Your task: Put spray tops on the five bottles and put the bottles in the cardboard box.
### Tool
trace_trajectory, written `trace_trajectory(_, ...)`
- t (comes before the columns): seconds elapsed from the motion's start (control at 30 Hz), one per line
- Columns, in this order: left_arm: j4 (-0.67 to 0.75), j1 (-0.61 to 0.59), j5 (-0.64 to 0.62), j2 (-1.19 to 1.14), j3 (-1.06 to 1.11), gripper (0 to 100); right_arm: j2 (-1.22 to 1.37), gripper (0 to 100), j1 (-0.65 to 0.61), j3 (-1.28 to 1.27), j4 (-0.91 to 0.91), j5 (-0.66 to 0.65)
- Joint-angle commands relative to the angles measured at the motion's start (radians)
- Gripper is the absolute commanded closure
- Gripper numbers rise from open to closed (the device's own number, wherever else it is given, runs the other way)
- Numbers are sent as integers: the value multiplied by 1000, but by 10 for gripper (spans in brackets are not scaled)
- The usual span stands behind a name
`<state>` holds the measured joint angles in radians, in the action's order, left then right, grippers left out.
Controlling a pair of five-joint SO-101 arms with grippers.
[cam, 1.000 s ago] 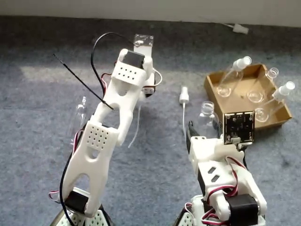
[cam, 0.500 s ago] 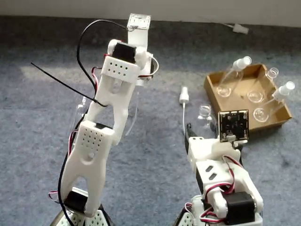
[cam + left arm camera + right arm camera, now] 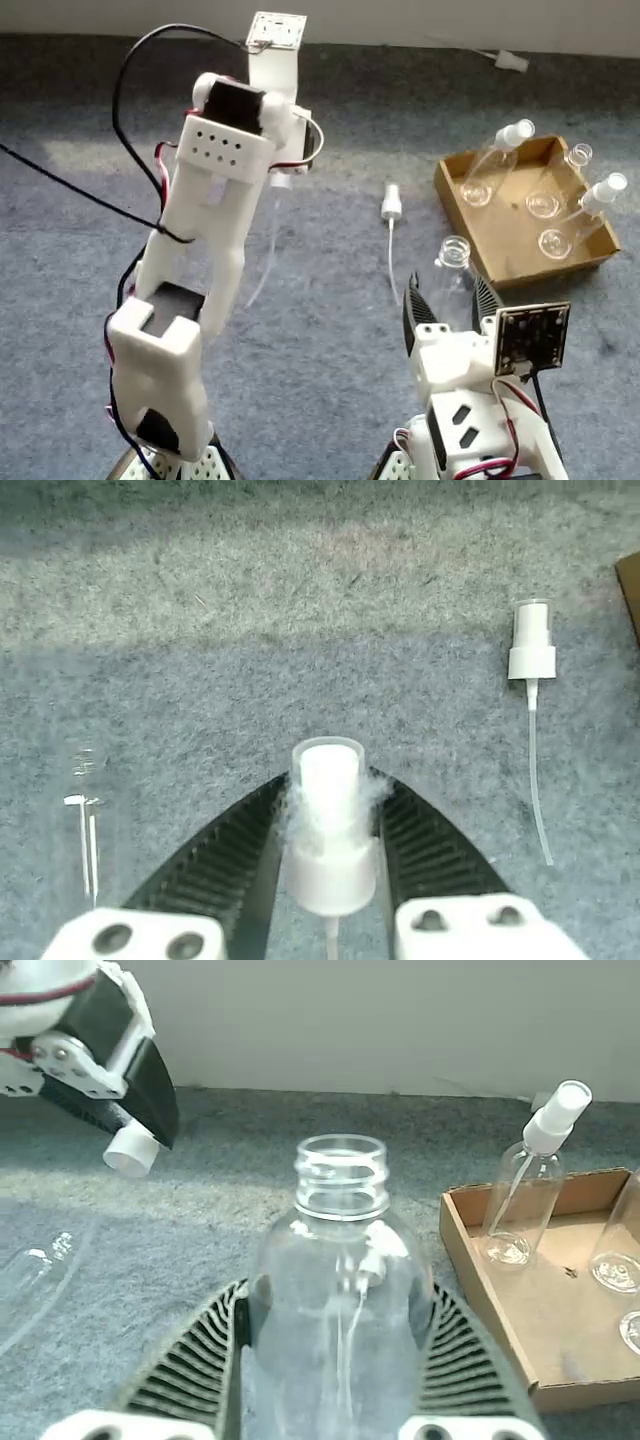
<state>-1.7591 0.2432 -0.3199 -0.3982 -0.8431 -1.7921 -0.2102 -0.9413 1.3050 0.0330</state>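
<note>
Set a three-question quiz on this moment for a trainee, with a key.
1. True or false: the right claw grips a bottle that already wears its top.
2. What does the left claw hold? A: a spray top. B: a bottle. C: nothing.
3. In the high view, how many boxed bottles in the cardboard box carry white tops?

Key: 1 false, its neck is open. 2 A. 3 two.
</note>
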Motion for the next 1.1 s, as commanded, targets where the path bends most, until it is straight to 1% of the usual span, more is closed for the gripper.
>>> trace_trajectory(0.0, 5, -8, 8, 217, 82, 997, -27, 907, 8, 56, -1, -8)
trace_trajectory(0.23, 5, -7, 9, 423, 191, 997, -47, 907, 5, 42, -99, -5)
trace_trajectory(0.33, 5, -1, 9, 510, 229, 997, -47, 907, 5, -12, -128, -5)
trace_trajectory(0.57, 20, 136, 9, 697, 351, 997, -47, 907, 5, -205, -285, -9)
trace_trajectory(0.7, 121, 147, 9, 777, 446, 996, -47, 907, 4, -285, -377, -11)
trace_trajectory(0.9, 308, 145, 9, 878, 673, 996, -47, 907, -2, -430, -561, -11)
trace_trajectory(0.97, 379, 147, 9, 924, 750, 996, -47, 907, -42, -472, -608, -11)
trace_trajectory(1.07, 486, 150, 9, 1017, 863, 996, -47, 907, -157, -522, -628, -11)
